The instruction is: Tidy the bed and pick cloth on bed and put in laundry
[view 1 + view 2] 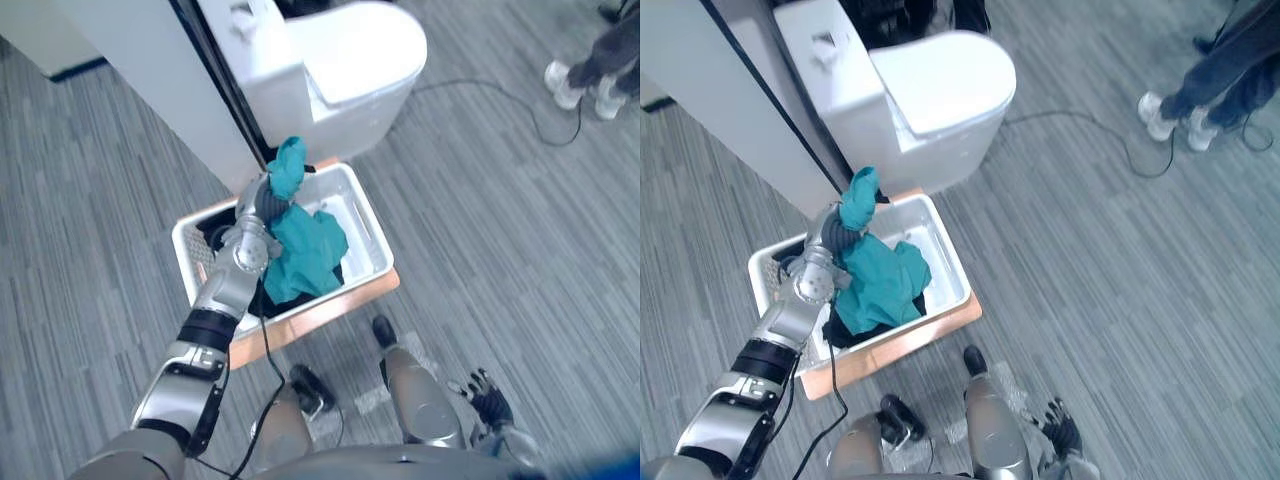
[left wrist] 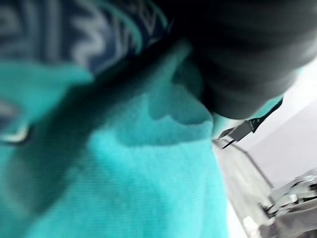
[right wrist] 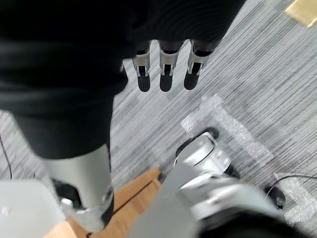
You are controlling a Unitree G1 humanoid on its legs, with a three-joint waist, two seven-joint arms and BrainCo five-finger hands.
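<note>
A teal cloth (image 1: 308, 248) hangs over a white laundry basket (image 1: 378, 235) on the floor. My left hand (image 1: 262, 205) is shut on the cloth: a bunch of it sticks up above the hand, and the rest drapes down onto the dark clothes (image 1: 222, 237) in the basket. In the left wrist view the teal cloth (image 2: 148, 163) lies right against the hand's dark cover. My right hand (image 1: 490, 400) hangs low at my right side with nothing in it. Its fingers (image 3: 166, 74) are straight above the floor.
The basket stands on a wooden board (image 1: 330, 310). Just behind it are a white toilet (image 1: 345, 55) and a white wall panel (image 1: 165, 90). A person's legs and shoes (image 1: 585, 80) show at the far right, with a thin cable (image 1: 480, 88) on the grey floor.
</note>
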